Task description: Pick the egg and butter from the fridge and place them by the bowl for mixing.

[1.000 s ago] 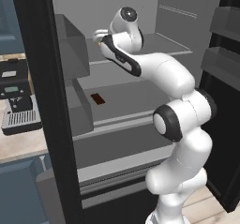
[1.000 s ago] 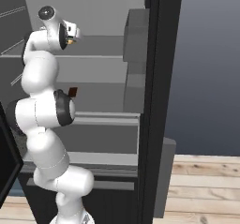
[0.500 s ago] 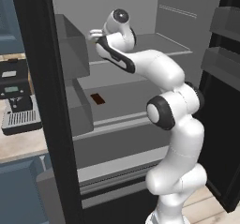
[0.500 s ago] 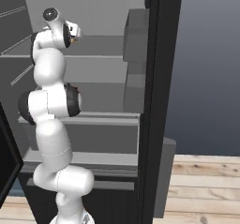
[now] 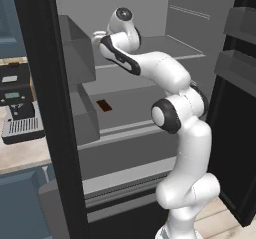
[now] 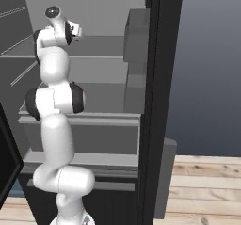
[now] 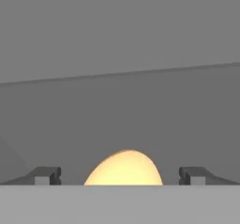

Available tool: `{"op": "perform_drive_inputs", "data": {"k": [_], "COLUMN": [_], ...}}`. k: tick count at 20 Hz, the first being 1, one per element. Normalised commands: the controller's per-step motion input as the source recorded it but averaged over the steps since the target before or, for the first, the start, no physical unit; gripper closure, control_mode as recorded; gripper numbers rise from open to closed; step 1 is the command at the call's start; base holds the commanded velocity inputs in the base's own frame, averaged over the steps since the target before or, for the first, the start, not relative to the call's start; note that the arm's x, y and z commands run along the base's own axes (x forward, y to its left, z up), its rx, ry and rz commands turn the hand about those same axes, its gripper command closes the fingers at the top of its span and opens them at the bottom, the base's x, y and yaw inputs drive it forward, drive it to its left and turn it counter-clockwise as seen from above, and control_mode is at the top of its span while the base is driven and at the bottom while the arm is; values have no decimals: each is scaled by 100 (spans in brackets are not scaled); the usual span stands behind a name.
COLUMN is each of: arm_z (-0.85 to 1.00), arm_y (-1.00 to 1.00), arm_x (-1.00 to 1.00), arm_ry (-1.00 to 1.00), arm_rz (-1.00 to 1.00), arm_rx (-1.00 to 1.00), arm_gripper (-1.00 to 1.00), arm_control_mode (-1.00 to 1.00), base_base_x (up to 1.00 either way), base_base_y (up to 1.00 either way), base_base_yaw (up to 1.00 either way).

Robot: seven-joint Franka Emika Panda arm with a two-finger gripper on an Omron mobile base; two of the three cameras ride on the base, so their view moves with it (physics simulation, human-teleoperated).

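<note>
Step in hand: the reach for the egg, first pick of the task; butter spotted on the shelf below.
Arm: the white arm stretches up into the tall black-framed fridge, hand at the upper grey shelf, close to the boxy grey bins on the left.
Fingers: the two small dark fingers stand wide apart, gripper holding nothing.
Egg: the small pale yellow-orange egg sits right between the fingertips in the hand view, low in the picture, on grey shelf floor.
Egg's axis: only a rounded dome shows, so which way it points, or its long axis, cannot be told.
Next move, a judgement: ease forward a touch, close gently on the egg, centred so it doesn't roll.
Also there: the butter, a flat dark brown bar on the shelf below.
</note>
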Motion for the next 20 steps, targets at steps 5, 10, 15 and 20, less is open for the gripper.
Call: {"op": "perform_drive_inputs", "data": {"k": [5,10,15,20], "arm_z": [-53,-13,0,21], "arm_y": [15,6,0,1], "arm_x": [0,0,0,-9], "arm_ry": [10,3,-5,-37], "arm_rz": [0,0,0,0], "arm_rx": [0,0,0,0], "arm_gripper": [100,100,100,100], "arm_control_mode": [-100,-100,-100,-100], "base_base_x": [0,0,0,0], "base_base_y": [0,0,0,0], "base_base_yaw": [0,0,0,0]}}
